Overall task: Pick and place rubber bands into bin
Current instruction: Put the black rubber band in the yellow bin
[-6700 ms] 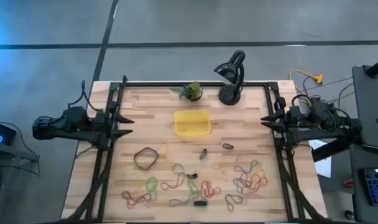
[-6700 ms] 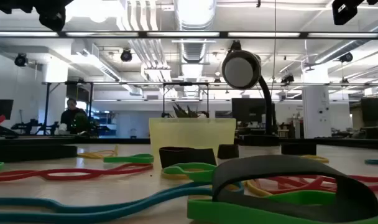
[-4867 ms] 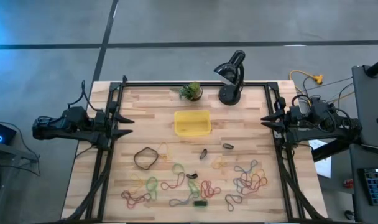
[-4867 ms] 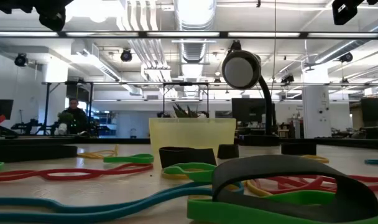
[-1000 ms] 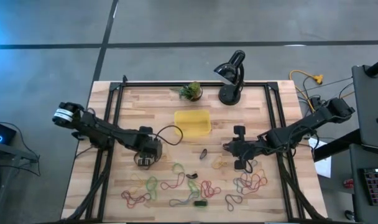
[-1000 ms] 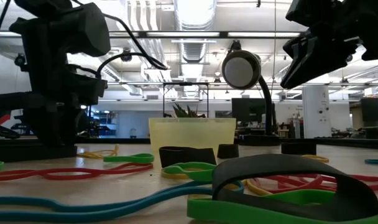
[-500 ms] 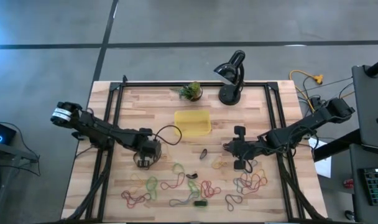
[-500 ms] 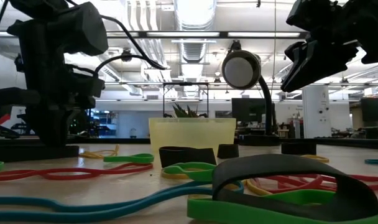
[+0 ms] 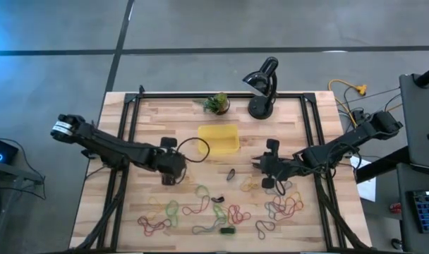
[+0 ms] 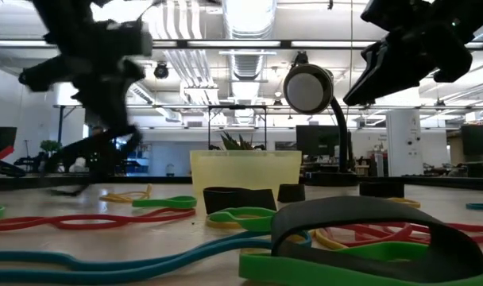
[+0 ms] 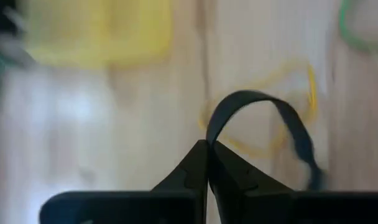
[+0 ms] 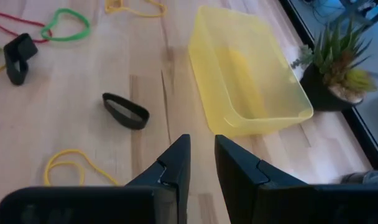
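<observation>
My left gripper is pinching shut on the large dark rubber band, lifted near the bin, and this thin floppy loop is risking slipping free or snagging, while my right gripper is hanging slightly open, empty.
</observation>
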Motion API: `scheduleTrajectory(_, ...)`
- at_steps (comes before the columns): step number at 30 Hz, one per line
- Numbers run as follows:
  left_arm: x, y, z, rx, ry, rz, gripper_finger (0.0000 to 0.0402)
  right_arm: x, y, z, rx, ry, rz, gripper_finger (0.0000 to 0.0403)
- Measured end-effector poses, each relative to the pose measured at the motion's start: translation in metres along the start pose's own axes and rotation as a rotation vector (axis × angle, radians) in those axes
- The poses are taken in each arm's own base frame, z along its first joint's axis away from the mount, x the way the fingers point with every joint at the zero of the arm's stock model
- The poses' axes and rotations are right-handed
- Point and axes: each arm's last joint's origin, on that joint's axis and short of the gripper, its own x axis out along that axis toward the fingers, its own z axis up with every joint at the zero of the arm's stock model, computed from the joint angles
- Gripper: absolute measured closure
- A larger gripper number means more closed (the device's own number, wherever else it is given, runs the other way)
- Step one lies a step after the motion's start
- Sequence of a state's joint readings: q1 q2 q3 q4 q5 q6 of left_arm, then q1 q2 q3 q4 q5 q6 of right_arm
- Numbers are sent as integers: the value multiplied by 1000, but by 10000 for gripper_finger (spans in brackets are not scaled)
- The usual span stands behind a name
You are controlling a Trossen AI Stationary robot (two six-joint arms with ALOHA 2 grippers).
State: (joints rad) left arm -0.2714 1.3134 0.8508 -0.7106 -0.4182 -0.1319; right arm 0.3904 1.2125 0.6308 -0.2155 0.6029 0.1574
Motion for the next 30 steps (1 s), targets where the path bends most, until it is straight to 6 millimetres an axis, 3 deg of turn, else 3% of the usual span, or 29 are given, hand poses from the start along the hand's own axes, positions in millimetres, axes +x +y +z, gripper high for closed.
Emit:
scheduleTrajectory(9, -14, 12, 38, 94, -271, 135, 402, 0, 0, 1, 4, -10, 2, 335)
scheduleTrajectory(15, -16, 32, 55, 80, -382, 304, 402, 0, 0, 1, 4, -11, 1, 335)
scheduleTrajectory(22, -1, 63, 61, 38, -457, 415, 401, 0, 0, 1, 5, -13, 1, 335)
scheduleTrajectory(30, 33, 81, 69, 18, -508, 357, 401, 1, 0, 0, 0, -15, -1, 335)
